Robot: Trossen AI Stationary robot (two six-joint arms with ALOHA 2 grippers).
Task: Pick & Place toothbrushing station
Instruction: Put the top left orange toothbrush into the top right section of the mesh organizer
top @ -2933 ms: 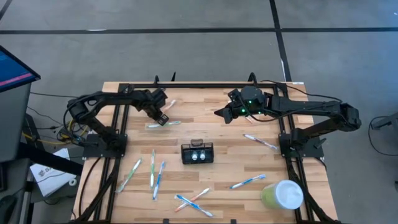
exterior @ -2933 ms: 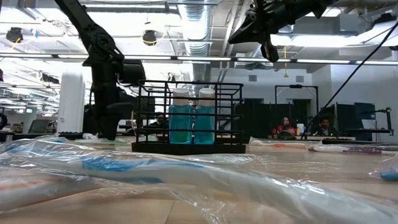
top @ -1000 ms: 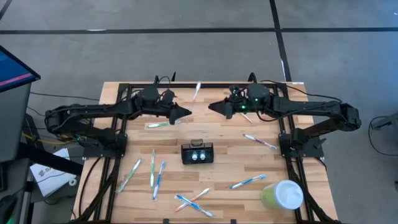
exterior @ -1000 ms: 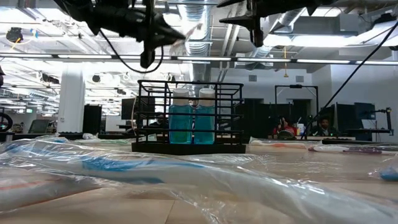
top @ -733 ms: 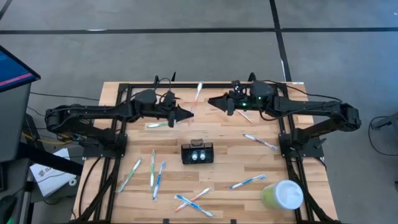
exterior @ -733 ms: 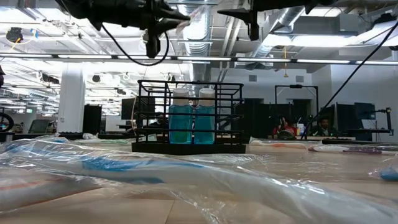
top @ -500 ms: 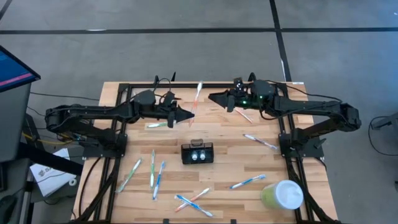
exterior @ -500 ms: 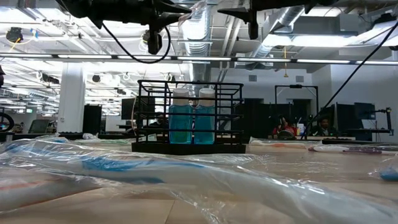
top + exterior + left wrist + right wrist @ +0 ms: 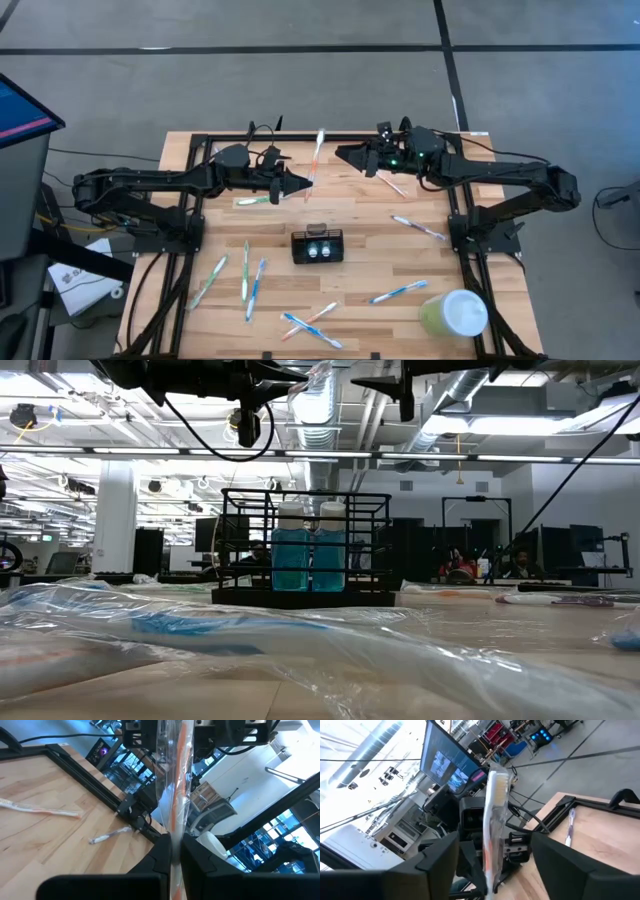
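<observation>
I'm widening my right gripper (image 9: 344, 157) just short of the wrapped toothbrush (image 9: 318, 150) that my left gripper (image 9: 303, 184) is clamping; the handover is starting, with the toothbrushing station (image 9: 317, 245) well below both.

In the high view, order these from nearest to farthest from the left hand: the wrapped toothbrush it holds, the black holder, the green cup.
1. Wrapped toothbrush, pinched in the left hand.
2. Black holder, mid-table.
3. Green cup, standing at the table's near right corner.
</observation>
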